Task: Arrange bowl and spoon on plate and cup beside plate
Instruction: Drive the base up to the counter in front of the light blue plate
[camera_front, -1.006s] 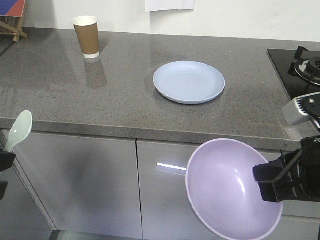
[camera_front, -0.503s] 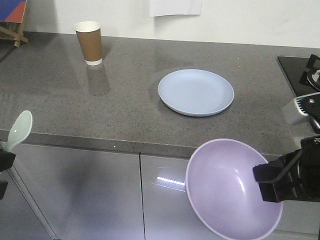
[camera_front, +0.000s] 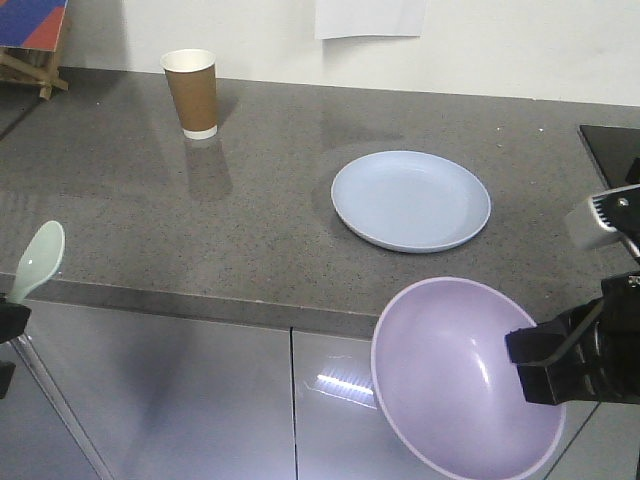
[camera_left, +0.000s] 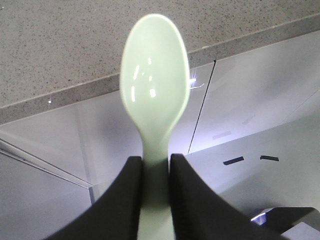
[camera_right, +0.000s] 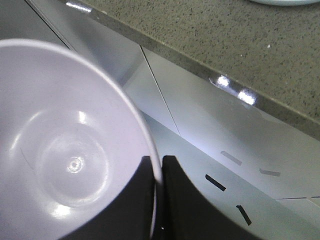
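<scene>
1. Far left: the left gripper (camera_left: 156, 165) has its two black jaws closed snugly on the handle of the spoon (camera_left: 154, 90). The scoop points up and forward. The spoon hangs in the air in front of the cabinet doors (camera_front: 170, 380), higher than the counter (camera_front: 250, 220) and short of its front edge.
2. Back left of the counter: the cup (camera_front: 191, 92) stands upright with its mouth up. It is near the wall and well apart from the plate.
3. Centre right of the counter: the plate (camera_front: 410, 200) lies flat with nothing on it.
4. Lower right: the right gripper (camera_right: 157, 164) is nearly shut, pinching the rim of the bowl (camera_front: 450, 380) with one jaw inside and one outside. The bowl is tilted so its hollow faces the front camera. It is in the air in front of the cabinet, nearer than the counter's edge and higher than the plate.
5. Step in hand, as a judgement: bowl and spoon are both gripped and nothing has been placed yet. The bowl looks likely to go first.
6. The next move calls for several things:
   - keeping the bowl above the counter's height;
   - carrying it forward over the plate's middle;
   - levelling it, lowering it until it rests, then opening the jaws.
7. The spoon and the distant cup come after.
</scene>
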